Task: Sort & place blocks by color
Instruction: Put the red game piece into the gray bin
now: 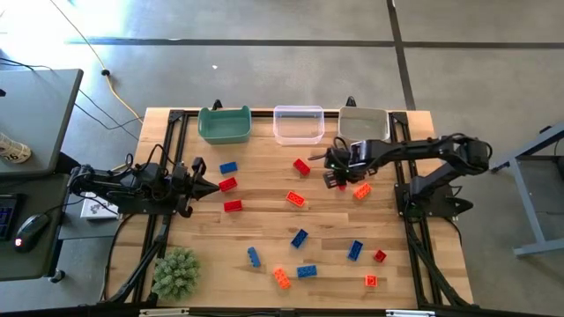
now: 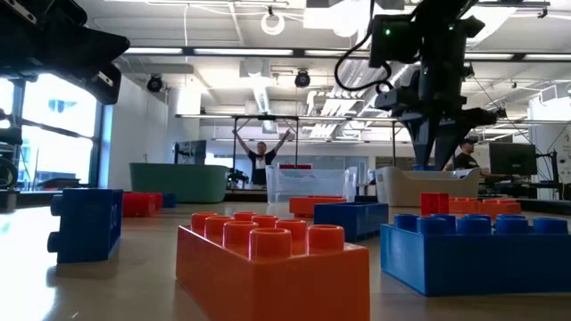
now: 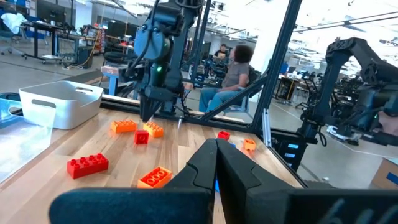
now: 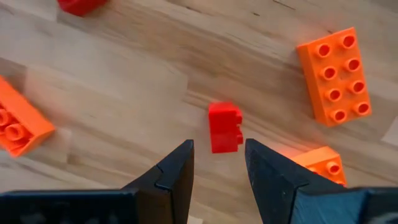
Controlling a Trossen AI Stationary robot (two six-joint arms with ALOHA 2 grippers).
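Blue, red and orange studded blocks lie scattered on the wooden table [image 1: 264, 220]. My right gripper [image 4: 219, 155] is open and points straight down over a small red block [image 4: 225, 127], which lies on its side on the table between two orange blocks [image 4: 336, 74] [image 4: 17, 127]. In the high view this gripper [image 1: 336, 180] hovers near the white bin, with the red block [image 1: 342, 186] just under it. My left gripper [image 1: 210, 186] is shut and waits at the table's left side, next to a red block [image 1: 227, 184].
Three bins stand in a row along the far edge: green [image 1: 224, 124], clear [image 1: 298, 123] and white [image 1: 364, 124]. A fuzzy green clump [image 1: 176, 271] sits at the near left corner. People show in the room beyond the table.
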